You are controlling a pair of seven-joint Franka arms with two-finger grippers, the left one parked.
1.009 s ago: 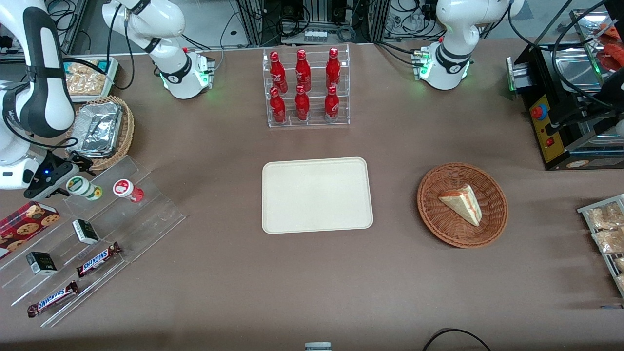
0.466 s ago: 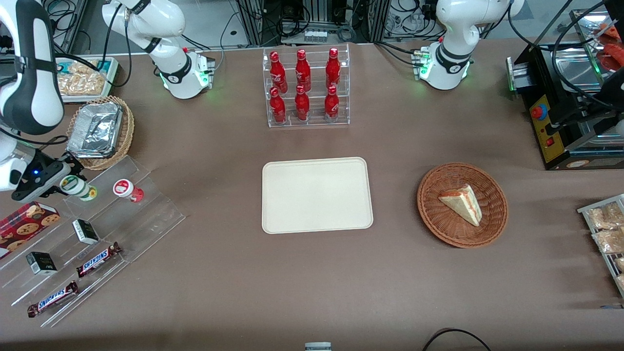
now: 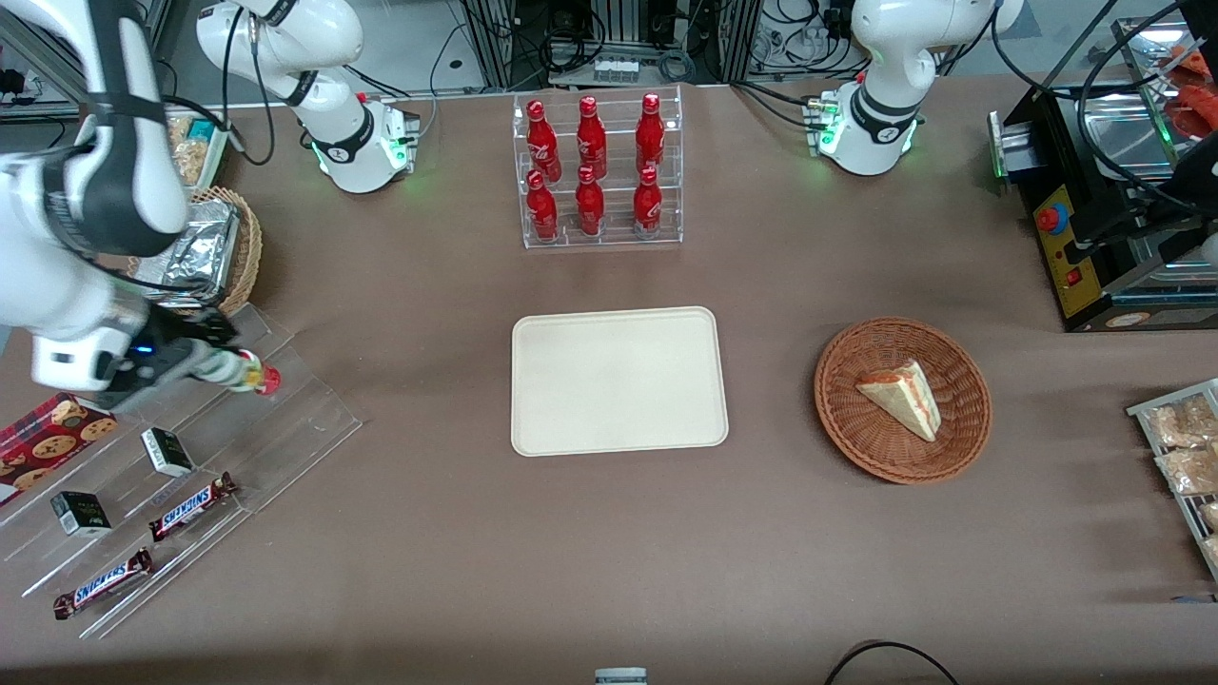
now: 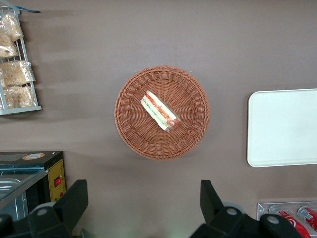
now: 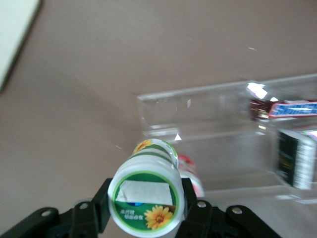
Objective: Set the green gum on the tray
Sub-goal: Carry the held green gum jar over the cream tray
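Above the clear acrylic step rack [image 3: 219,419], the right gripper's [image 5: 148,206] fingers [image 5: 101,206] clamp the small green-lidded gum bottle [image 5: 147,194], held upright, well apart from the cream rectangular tray [image 3: 618,381] mid-desk.

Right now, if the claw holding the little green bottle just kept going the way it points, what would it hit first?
Probably the red-lidded bottle, seen just past the green gum held in the gripper; depth is uncertain.

At the left edge of the front view, the black two-finger gripper [image 3: 205,360] covers most of the small green-labelled gum bottle [image 3: 232,371], which in turn hides most of the red-and-white-lidded bottle [image 3: 267,381]. The cookie box [image 3: 38,440] is cropped there.
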